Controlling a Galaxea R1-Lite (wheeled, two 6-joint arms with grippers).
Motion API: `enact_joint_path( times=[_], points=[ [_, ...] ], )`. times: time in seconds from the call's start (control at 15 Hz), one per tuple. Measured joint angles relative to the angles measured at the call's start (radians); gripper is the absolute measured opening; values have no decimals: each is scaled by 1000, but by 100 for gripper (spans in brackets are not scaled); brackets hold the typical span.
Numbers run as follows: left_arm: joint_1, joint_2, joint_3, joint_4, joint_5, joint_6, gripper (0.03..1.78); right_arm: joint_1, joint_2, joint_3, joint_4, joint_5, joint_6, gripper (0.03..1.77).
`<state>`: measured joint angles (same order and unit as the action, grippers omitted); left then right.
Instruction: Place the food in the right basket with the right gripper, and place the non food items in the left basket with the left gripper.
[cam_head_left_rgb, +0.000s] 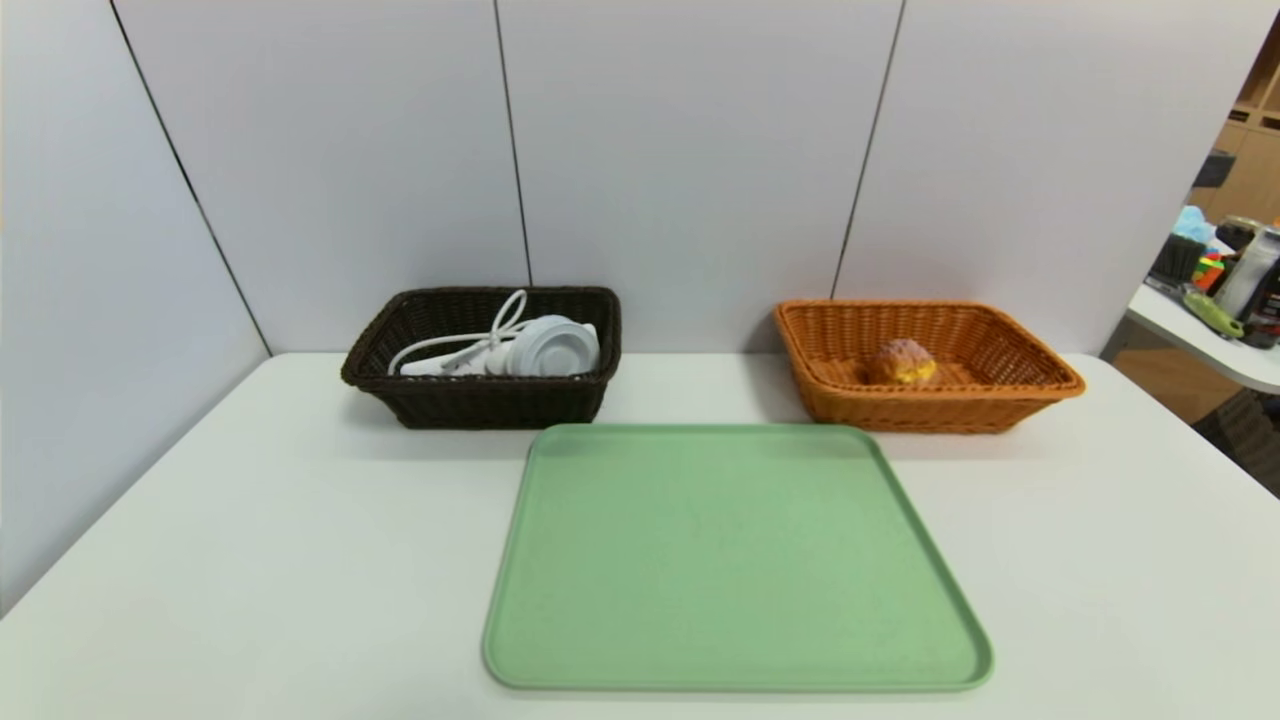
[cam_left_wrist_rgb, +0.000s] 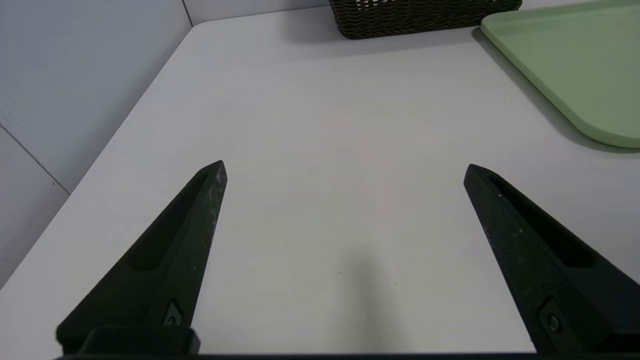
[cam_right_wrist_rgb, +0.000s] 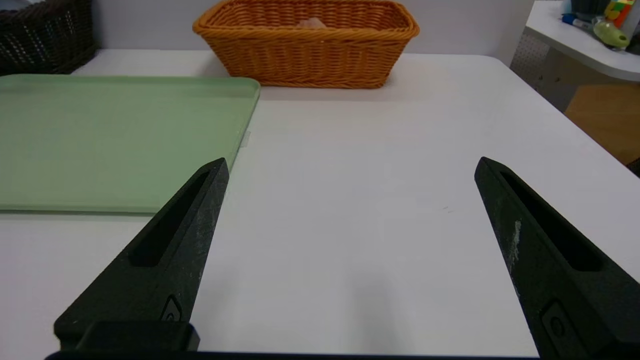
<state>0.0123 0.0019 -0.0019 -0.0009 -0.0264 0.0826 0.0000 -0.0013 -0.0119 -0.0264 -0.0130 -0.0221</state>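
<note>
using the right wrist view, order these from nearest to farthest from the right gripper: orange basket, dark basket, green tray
From the right gripper:
1. Green tray, close by on its left side
2. Orange basket, straight ahead at the back
3. Dark basket, back left, beyond the tray

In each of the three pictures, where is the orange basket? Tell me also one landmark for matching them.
Head view: orange basket, right side, behind the tray.
Left wrist view: not in it.
Right wrist view: top, near the middle.
Shared landmark: green tray, visible in all three.
</note>
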Motion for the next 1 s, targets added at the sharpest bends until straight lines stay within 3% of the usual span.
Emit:
enact_joint_path(
  times=[1.0],
  points=[
    [0,0,0,1,8,-37,169,1,0,12,32,-3,24,170]
  ],
)
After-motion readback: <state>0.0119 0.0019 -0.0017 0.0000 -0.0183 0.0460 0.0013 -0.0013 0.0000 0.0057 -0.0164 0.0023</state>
